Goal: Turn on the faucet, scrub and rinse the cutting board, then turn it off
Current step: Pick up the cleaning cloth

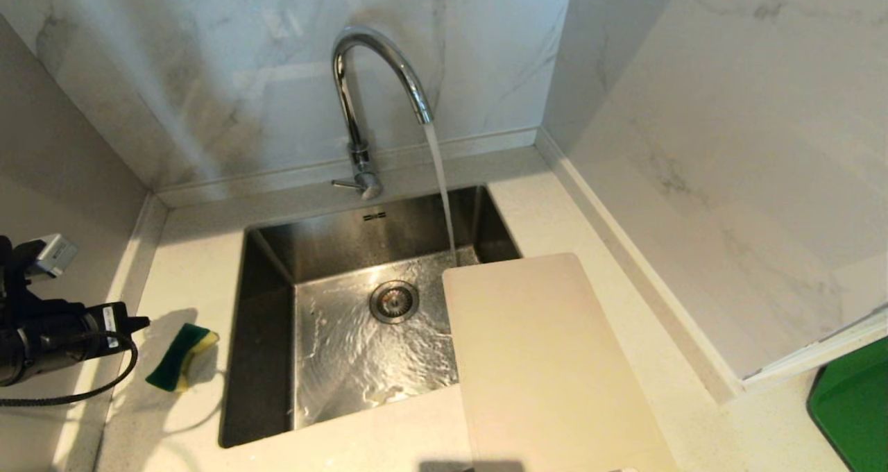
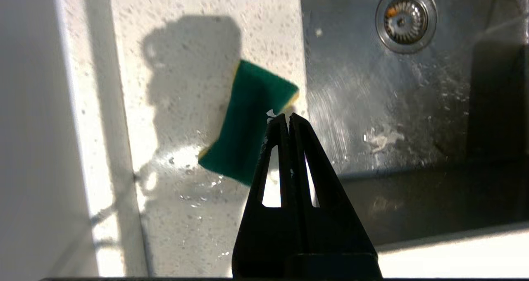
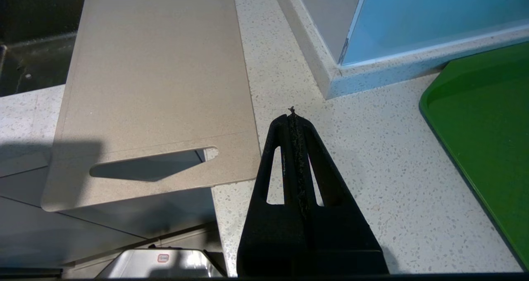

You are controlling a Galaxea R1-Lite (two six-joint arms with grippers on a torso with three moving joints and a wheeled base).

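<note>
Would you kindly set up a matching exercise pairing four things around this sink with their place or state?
Things:
1. chrome gooseneck faucet
2. cream-beige rectangular cutting board
3. green-and-yellow sponge
4. left gripper

Places or states:
A. lying on the counter left of the sink
B. fingers shut, holding nothing, above the sponge's edge
C. running water into the steel sink
D. on the counter right of the basin, one end overhanging the basin

Pairs: 1-C, 2-D, 3-A, 4-B

Green-and-yellow sponge (image 1: pixel 182 357) laid on the speckled desk (image 1: pixel 194 277) left of the steel sink (image 1: pixel 267 305), green tray (image 3: pixel 483 140) seen at the right, marble wall (image 1: pixel 728 146) behind.
</note>
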